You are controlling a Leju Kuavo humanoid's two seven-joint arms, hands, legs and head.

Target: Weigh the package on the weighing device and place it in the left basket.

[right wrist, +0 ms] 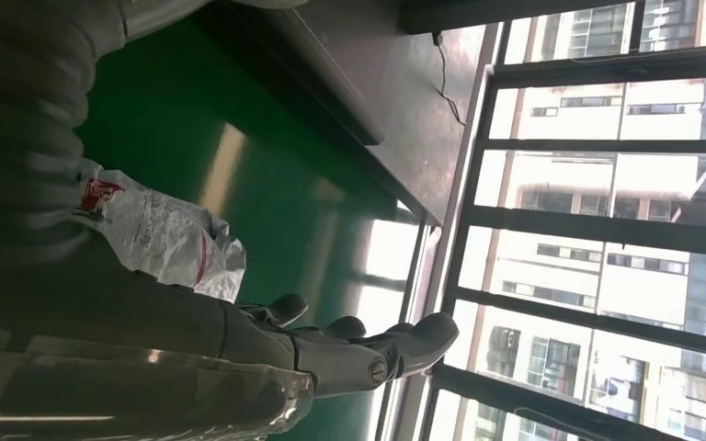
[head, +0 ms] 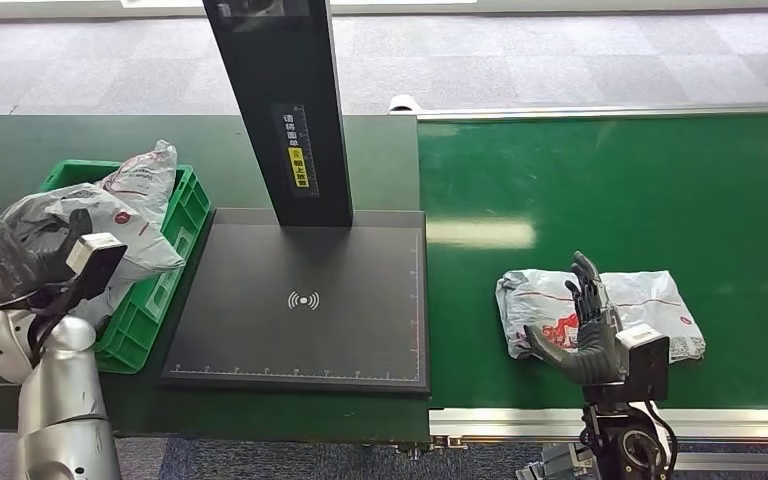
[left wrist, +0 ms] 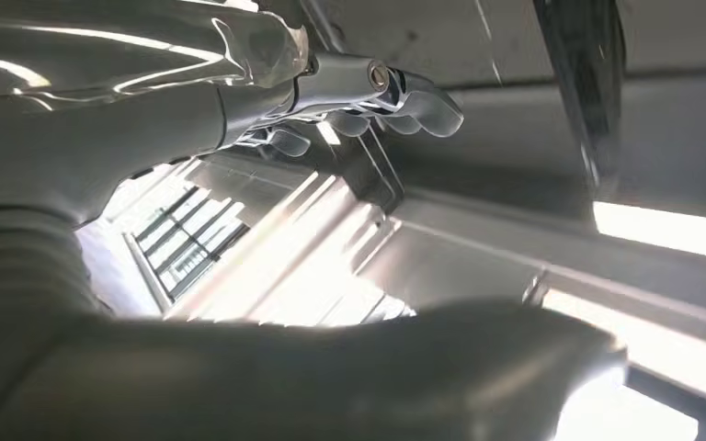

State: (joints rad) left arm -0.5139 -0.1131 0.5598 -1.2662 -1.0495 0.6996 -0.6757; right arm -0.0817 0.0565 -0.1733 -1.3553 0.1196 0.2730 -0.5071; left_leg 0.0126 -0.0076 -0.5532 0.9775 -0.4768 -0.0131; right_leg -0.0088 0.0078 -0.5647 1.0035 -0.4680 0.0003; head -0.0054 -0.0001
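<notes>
You have one package left to handle: it lies flat on the green belt to the right of the scale, and nothing rests on the black scale plate yet. So for this package the weighing and the drop into the basket are both still ahead of you. The green basket on the left of the desk already holds grey bags (earlier work, by the look of it). Your right robot hand stands over the near part of the package with its fingers spread and upright, grasping nothing. Your left robot hand sits raised by the basket, dark fingers loosely apart, and it appears to hold nothing either.
</notes>
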